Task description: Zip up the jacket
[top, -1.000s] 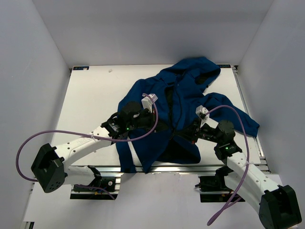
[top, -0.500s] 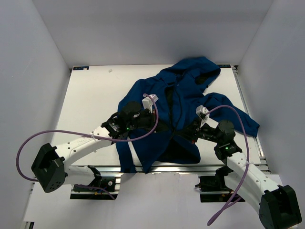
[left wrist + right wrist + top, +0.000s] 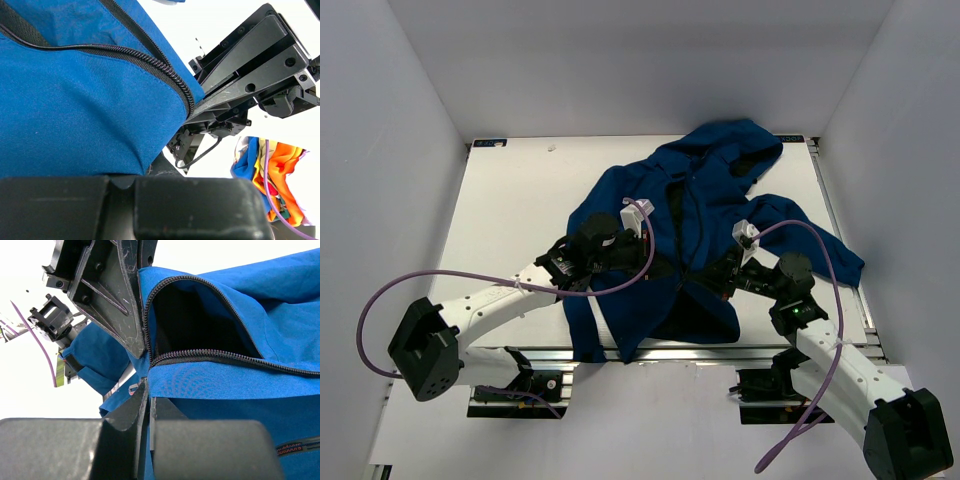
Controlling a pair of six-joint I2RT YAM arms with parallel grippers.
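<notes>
The dark blue jacket (image 3: 705, 190) lies open on the white table (image 3: 520, 200), hood at the far side. Its dark zipper (image 3: 215, 356) is parted above the hem, showing black lining. My left gripper (image 3: 670, 268) and right gripper (image 3: 715, 278) are close together at the lower front, with a gap between their tips. In the right wrist view my right gripper (image 3: 148, 392) is shut on the fabric edge just below the zipper's foot. In the left wrist view blue cloth drapes over my left gripper (image 3: 161, 167), shut on the jacket beside the zipper teeth (image 3: 150, 62). A small pale logo (image 3: 295, 447) shows lower right.
White walls close in the table on three sides. The jacket's hem hangs over the near edge by the metal rail (image 3: 720, 352), and a sleeve (image 3: 820, 250) reaches the right edge. A heap of colourful cloth (image 3: 270, 170) lies beyond the table.
Hardly anything differs. Both wrists have crept a touch to the right, and both grips on the jacket's lower front hold as before.
</notes>
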